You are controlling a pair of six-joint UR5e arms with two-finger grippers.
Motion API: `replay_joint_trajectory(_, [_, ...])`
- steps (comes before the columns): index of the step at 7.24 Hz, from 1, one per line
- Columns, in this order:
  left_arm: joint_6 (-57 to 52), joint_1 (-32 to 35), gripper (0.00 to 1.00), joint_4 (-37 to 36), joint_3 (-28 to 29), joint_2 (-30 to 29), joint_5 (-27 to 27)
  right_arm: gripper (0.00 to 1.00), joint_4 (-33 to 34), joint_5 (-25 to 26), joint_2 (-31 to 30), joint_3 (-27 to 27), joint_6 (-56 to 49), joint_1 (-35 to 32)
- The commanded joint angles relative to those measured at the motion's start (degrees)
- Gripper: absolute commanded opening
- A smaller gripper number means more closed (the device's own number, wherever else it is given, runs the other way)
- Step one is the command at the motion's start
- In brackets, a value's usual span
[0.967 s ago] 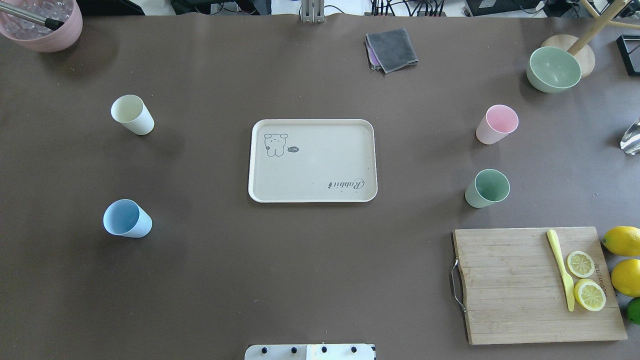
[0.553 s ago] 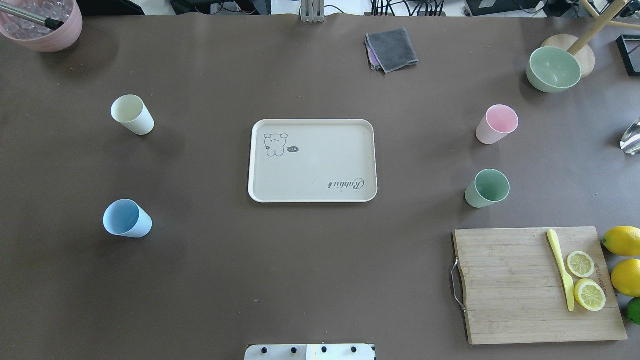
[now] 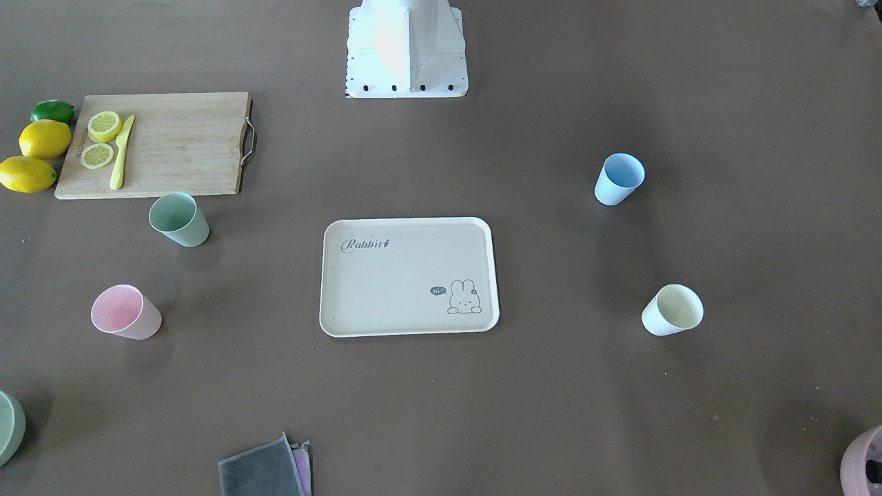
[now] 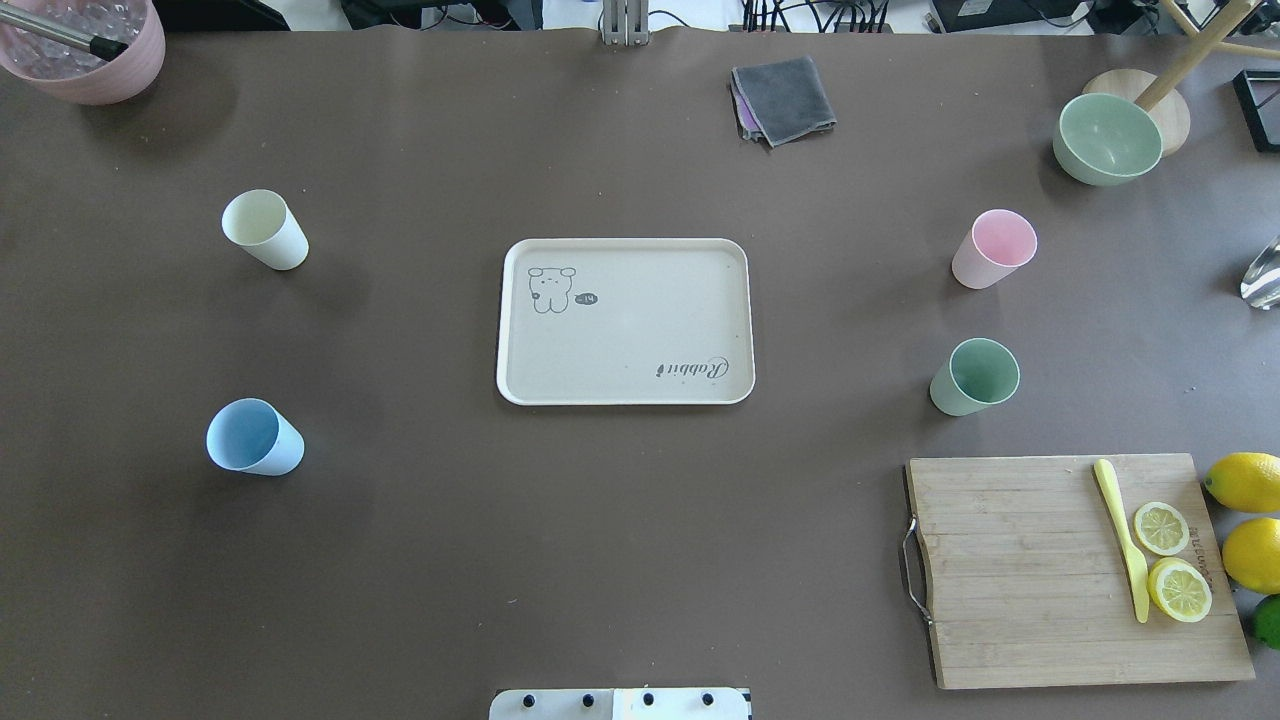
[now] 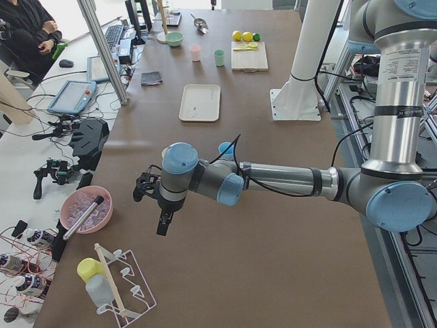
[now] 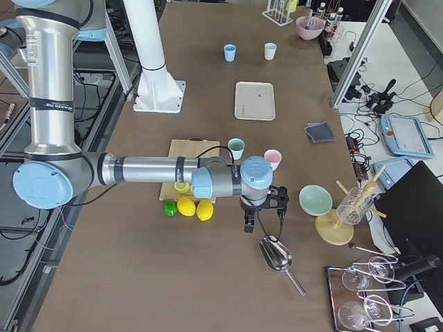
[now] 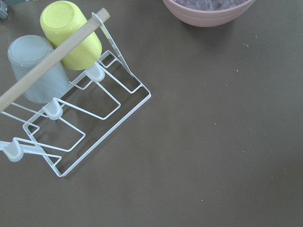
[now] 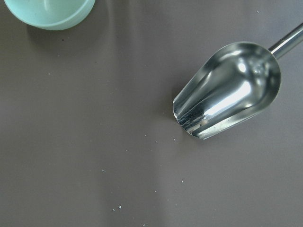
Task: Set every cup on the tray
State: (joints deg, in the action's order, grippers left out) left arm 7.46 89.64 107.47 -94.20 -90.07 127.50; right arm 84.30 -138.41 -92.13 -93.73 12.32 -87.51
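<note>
Nothing moved; left pincer (image 5: pixel 163 223), right pincer (image 6: pixel 250 222) aperture unclear.

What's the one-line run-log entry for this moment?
tray: flat beige rectangular tray bare | on table, upright: mint green tumbler, pink tumbler, light blue tumbler, cream tumbler | jaws: state unclear

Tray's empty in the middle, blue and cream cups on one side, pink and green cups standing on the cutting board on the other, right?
Not quite. The overhead view shows the pink cup and green cup standing on the table near the cutting board, not on it. The tray is empty, with the blue cup and cream cup on the other side.
</note>
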Motion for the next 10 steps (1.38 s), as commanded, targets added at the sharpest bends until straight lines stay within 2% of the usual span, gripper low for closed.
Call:
replay_joint_trajectory(1, [0.01, -0.16, 0.98, -0.07, -0.90, -0.28, -0.06, 1.00, -0.45, -0.28, 2.20, -0.66, -0.02, 0.06])
replay_joint_trajectory(2, [0.01, -0.16, 0.98, 0.37, -0.63, -0.19, 0.20, 1.00, 0.25, 1.54, 3.00, -3.97, 1.98, 0.32])
replay_joint_trajectory(3, [0.01, -0.34, 0.98, 1.24, -1.15, -0.02, 0.46, 1.00, 0.25, 0.52, 1.70, -6.01, 6.88, 0.23])
replay_joint_trajectory(4, [0.35, -0.86, 0.98, 2.56, -1.16, -0.80, 0.55, 1.00, 0.25, -3.58, 2.73, -7.16, 10.67, 2.67])
replay_joint_trajectory(5, [4.01, -2.08, 0.98, 3.61, -1.33, -1.42, 0.64, 1.00, -1.49, -0.75, 2.66, -7.96, 12.36, 7.04])
replay_joint_trajectory(6, [14.66, -5.84, 0.98, 5.10, -2.29, -1.34, 0.38, 1.00, -5.25, -0.11, 2.83, -8.66, 12.90, 10.57])
replay_joint_trajectory(7, [25.47, -10.05, 0.98, 12.34, -2.73, -0.64, 0.29, 1.00, -7.11, -0.19, 3.09, -10.41, 20.04, 12.61])
replay_joint_trajectory(8, [32.63, -15.14, 0.98, 15.46, -4.13, -0.37, -0.15, 1.00, -7.91, 0.50, 3.62, -11.21, 22.81, 14.54])
replay_joint_trajectory(9, [38.88, -20.33, 0.98, 15.49, -6.32, -0.37, -0.41, 1.00, -7.83, -0.01, 4.75, -11.21, 23.70, 15.60])
replay_joint_trajectory(10, [41.38, -22.55, 0.98, 15.49, -7.82, -0.37, -0.41, 1.00, -8.27, 2.59, 6.24, -11.48, 31.46, 18.49])
